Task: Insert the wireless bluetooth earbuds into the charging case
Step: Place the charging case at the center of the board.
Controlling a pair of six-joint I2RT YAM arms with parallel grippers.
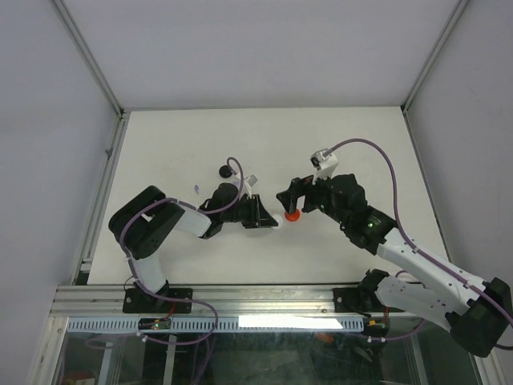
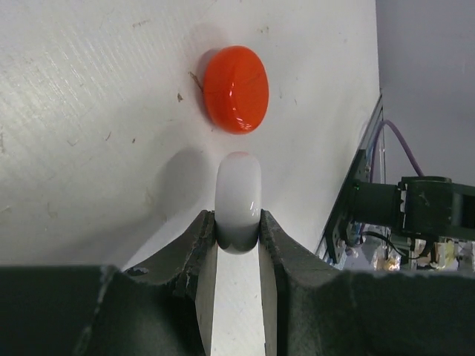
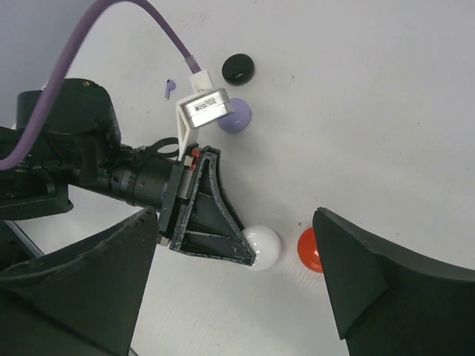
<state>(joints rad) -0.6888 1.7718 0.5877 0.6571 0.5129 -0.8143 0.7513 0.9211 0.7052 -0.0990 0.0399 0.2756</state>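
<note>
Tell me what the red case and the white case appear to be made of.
Red case: probably hard moulded plastic with a high gloss. It shows sharp bright highlights and a thin seam line.
White case, pinched in the left gripper: likely the same plastic, smooth with a softer sheen. Its highlights are broad and diffuse.

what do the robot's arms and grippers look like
The left arm and right arm are black with white link sections, each trailing a purple cable to a small white wrist camera. The left gripper and right gripper have black wedge-shaped fingers. A green light shows on the right arm.
</note>
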